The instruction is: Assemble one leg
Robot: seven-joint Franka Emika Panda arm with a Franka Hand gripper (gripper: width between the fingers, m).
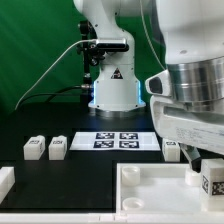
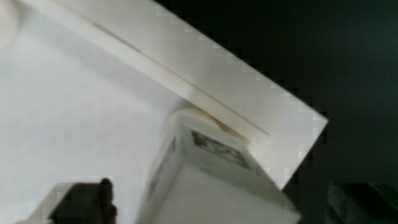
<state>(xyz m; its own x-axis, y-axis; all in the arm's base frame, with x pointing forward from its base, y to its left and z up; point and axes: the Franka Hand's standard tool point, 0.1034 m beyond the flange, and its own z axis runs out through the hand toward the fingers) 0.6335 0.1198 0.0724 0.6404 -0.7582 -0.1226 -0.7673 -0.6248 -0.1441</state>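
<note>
panel: large white tray-like square (image 1: 150, 190) with a raised rim, lying under and just beside the claw; in the wrist view its flat face and edge (image 2: 107, 110) fill most of the frame.
marker board: flat sheet of four tags (image 1: 116, 140), well beyond the claw, toward the arm's base.
claw: low at the exterior view's right (image 1: 205, 170), mostly hidden by the wrist housing; dark fingers (image 2: 86, 200) show to either side of the leg, but it is open, not clamped on it.
leg: small white block with a tag (image 1: 213, 182) at the claw, over the panel's corner; seen close in the wrist view (image 2: 210, 170), tilted against the panel's edge.
spare legs: two alike (image 1: 45, 148), far from the claw, toward the exterior view's left.
handling: probably light, stiff, smooth plastic, apt to twist or slip; grip the flat side faces near mid-length.
</note>
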